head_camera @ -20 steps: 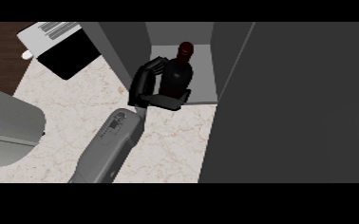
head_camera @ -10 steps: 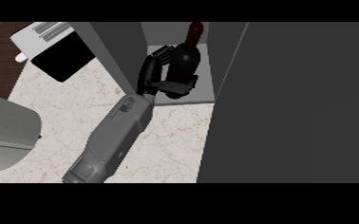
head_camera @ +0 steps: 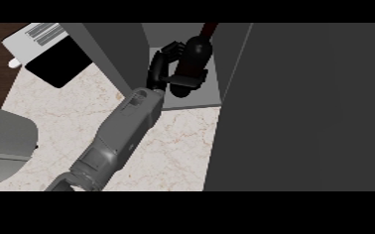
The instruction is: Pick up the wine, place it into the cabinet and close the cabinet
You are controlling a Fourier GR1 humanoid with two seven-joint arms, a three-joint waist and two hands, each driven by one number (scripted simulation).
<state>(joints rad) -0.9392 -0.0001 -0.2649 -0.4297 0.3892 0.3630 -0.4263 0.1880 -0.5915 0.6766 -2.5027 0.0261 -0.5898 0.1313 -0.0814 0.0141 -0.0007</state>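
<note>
Black hand (head_camera: 162,68) curled round the dark wine bottle (head_camera: 192,64), fingers on the far side, thumb across the near side low down. Which arm, left or right, hard to tell from this view; only one hand in sight. Bottle tilted, red neck pointing up and away, fat round bottom toward the viewer. Held inside the open cabinet (head_camera: 176,44), just above its pale grey floor. Cannot tell whether touching the floor or not.

Behind the hand, a long grey forearm (head_camera: 117,139), smooth and rounded, reaching up from the lower left and crossing the tabletop (head_camera: 176,148).

Close on the right of the bottle, a big dark grey door (head_camera: 293,109), flat and plain, swung open and covering most of the right side. Very near the bottle, with only a thin strip of cabinet floor between. On the left, the cabinet's other grey wall (head_camera: 110,49), straight and smooth, just beside the fingers. Tight space, walls on both sides of the hand.

Tabletop pale and stony, cream with soft brown marks like marble.

Farther left, a flat black square thing (head_camera: 57,64) with a white striped part (head_camera: 40,33) at its top, well apart from the hand. At the far left edge, a rounded grey shape (head_camera: 15,139), smooth, partly cut off by the edge.
</note>
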